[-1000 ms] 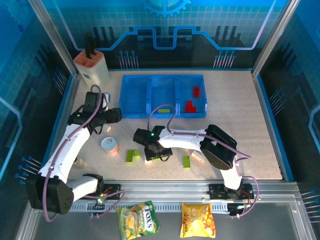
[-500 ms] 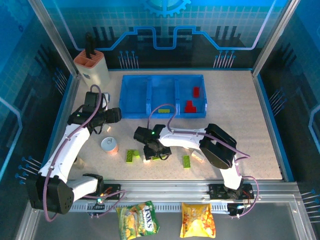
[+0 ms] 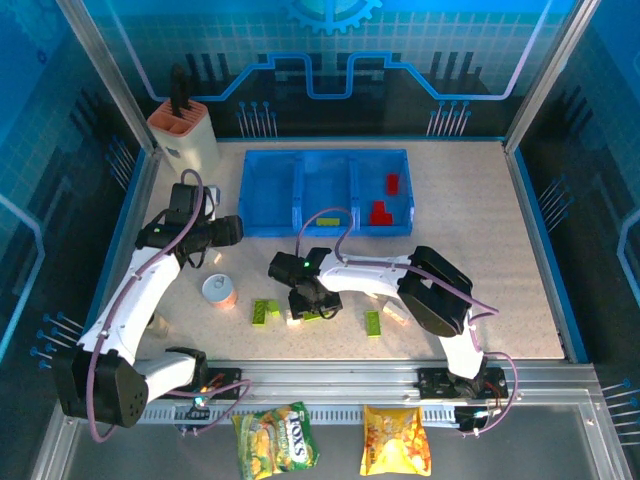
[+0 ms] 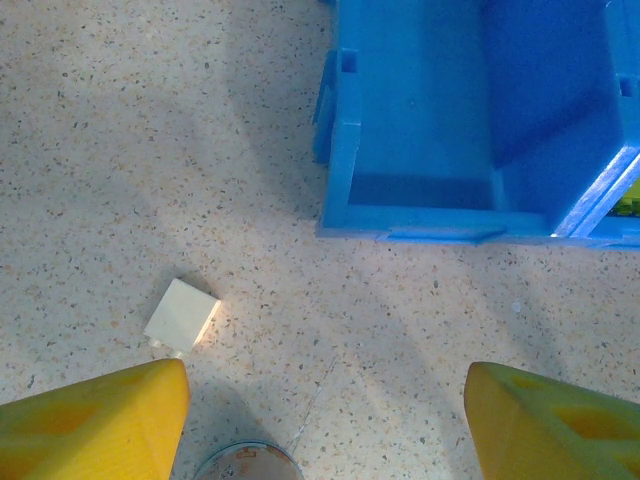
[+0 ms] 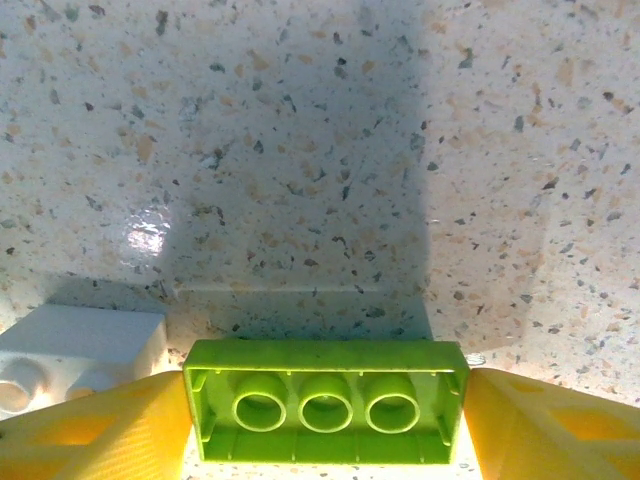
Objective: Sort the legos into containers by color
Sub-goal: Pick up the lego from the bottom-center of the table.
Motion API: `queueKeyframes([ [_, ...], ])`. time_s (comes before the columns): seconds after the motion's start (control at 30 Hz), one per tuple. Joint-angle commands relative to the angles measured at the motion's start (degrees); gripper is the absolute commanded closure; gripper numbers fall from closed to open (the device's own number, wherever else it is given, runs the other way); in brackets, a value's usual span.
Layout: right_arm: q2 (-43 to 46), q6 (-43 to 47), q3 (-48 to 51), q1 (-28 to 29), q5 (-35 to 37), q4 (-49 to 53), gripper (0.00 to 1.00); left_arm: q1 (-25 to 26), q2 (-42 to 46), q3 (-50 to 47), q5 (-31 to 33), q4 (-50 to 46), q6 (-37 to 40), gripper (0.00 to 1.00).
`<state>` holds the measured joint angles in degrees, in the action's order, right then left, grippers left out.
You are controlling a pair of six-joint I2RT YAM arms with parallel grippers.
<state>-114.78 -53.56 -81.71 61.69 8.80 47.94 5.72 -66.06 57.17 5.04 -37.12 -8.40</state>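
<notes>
My top camera looks down on the whole table (image 3: 480, 250). Wrist cameras look down close: left shares the tray (image 4: 345, 150) corner, right the lime brick (image 5: 326, 400).

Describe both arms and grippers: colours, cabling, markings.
The left arm and right arm match: white links, black joint housings. A mauve cable loops loosely along each, and a small green light glows near each wrist. The left gripper and right gripper have blocky yellow fingers. Any markings are too small to tell.
</notes>
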Motion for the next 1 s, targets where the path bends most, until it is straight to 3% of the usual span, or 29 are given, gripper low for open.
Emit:
queueKeyframes([
  [0.0,-3.7,-0.5,1.2,-0.9,1.2,0.4,0.28,-0.7,-0.3,-0.2,-0.8,0.3,1.0,0.26],
  [0.97,-3.9,-0.3,0.6,-1.2,1.8,0.9,0.31,-0.9,-0.2,-0.2,-1.0,0.4,1.1,0.26],
])
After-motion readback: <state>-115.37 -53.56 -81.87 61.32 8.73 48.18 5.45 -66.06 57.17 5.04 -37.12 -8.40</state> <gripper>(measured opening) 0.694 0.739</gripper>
